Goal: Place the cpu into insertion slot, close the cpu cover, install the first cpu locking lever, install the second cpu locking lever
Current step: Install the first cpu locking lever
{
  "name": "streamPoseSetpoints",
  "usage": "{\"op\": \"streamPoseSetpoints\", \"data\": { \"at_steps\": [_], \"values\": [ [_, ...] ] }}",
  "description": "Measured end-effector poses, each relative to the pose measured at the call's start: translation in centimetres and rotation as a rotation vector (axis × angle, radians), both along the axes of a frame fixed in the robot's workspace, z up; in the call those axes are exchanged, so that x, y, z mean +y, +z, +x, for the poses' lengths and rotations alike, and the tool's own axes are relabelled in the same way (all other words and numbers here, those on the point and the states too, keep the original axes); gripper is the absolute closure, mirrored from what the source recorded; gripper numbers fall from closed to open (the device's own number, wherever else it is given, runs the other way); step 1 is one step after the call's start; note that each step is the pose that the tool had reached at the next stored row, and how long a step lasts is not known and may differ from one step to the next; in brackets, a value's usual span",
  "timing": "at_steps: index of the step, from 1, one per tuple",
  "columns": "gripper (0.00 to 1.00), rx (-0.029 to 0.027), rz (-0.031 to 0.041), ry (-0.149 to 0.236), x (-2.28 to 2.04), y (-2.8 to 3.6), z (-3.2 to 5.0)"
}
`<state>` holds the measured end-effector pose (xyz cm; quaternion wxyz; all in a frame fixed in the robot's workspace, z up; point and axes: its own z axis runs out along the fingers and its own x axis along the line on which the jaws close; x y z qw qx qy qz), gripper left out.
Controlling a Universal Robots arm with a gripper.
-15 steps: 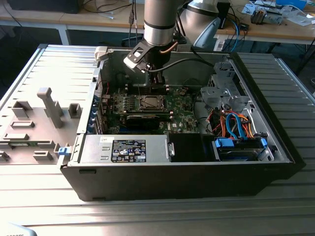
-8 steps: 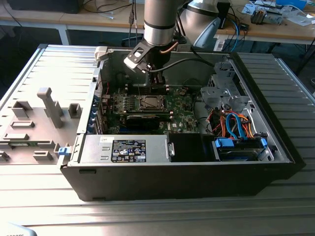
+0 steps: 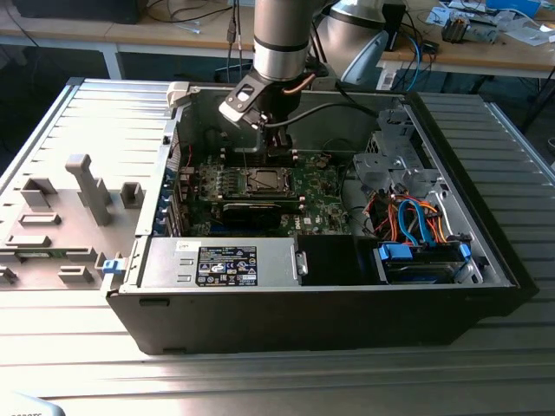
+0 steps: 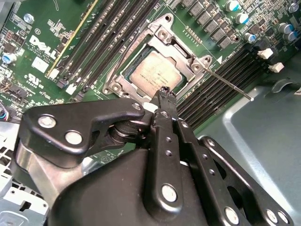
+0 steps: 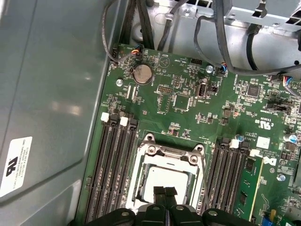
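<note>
The cpu (image 4: 154, 73) lies flat in the insertion slot (image 4: 123, 79) on the green motherboard (image 3: 316, 184), its pale metal top showing through the window of the cpu cover (image 4: 187, 57). The silver cover lies down around the chip (image 5: 165, 177). A thin locking lever (image 4: 229, 84) sticks out from the socket's corner, standing free over the memory slots. My gripper (image 4: 164, 94) hovers just above the socket's edge, shut with nothing between its fingers. In the first wrist view its tips (image 5: 164, 192) sit over the chip's near side. In the exterior view the gripper (image 3: 276, 149) hangs inside the open case, just behind the socket (image 3: 263, 180).
Black memory slots (image 5: 113, 165) flank the socket on both sides. The grey case wall (image 5: 51, 94) stands close by. A power supply (image 3: 221, 263) and a drive bay with blue and orange cables (image 3: 416, 230) fill the case front. A grey fixture tray (image 3: 61, 217) lies at the exterior view's left.
</note>
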<state>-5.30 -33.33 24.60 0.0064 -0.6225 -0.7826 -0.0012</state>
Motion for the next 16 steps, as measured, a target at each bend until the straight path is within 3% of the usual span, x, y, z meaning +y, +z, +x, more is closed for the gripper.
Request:
{"op": "streamPoseSetpoints", "data": {
  "at_steps": [16],
  "values": [
    [0.89, 0.0000, 0.0000, 0.063, 0.00, 0.00, 0.00]
  ]
}}
